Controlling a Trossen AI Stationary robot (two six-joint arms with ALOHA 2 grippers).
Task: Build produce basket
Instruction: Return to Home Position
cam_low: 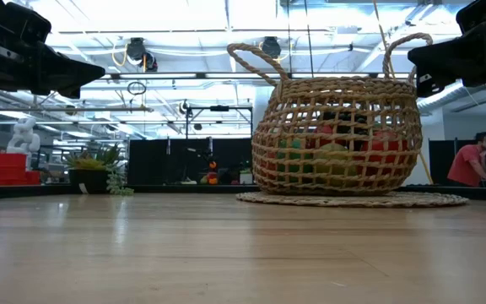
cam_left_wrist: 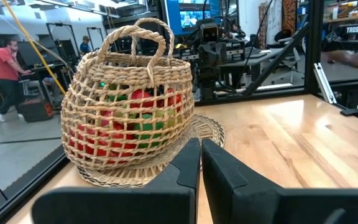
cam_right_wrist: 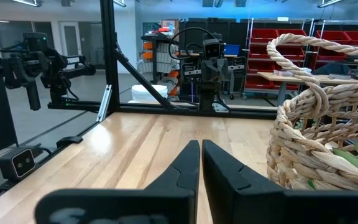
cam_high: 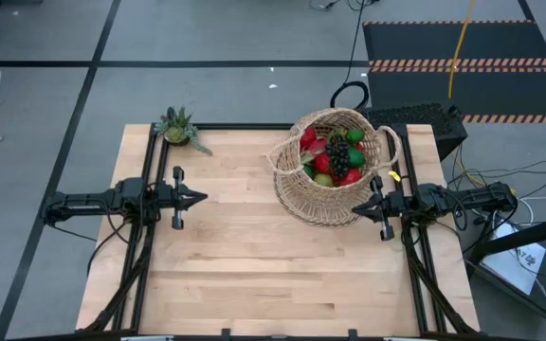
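We judge it done: produce (cam_high: 334,157) fills the wicker basket (cam_high: 316,202) at one o'clock on the tabletop (cam_high: 254,260); left claw (cam_high: 203,198) and right claw (cam_high: 357,209) are pressed together, empty.

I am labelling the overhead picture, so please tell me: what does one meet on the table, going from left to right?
left gripper → basket, holding the produce → right gripper. The potted plant is left out: it lies level with the left gripper.

You're seeing grey floor (cam_high: 36,104) spreading around the wooden table (cam_high: 273,275); beyond it a black orange-striped mat (cam_high: 415,43) is lying, and red storage bins (cam_right_wrist: 353,28) are sitting in rows.
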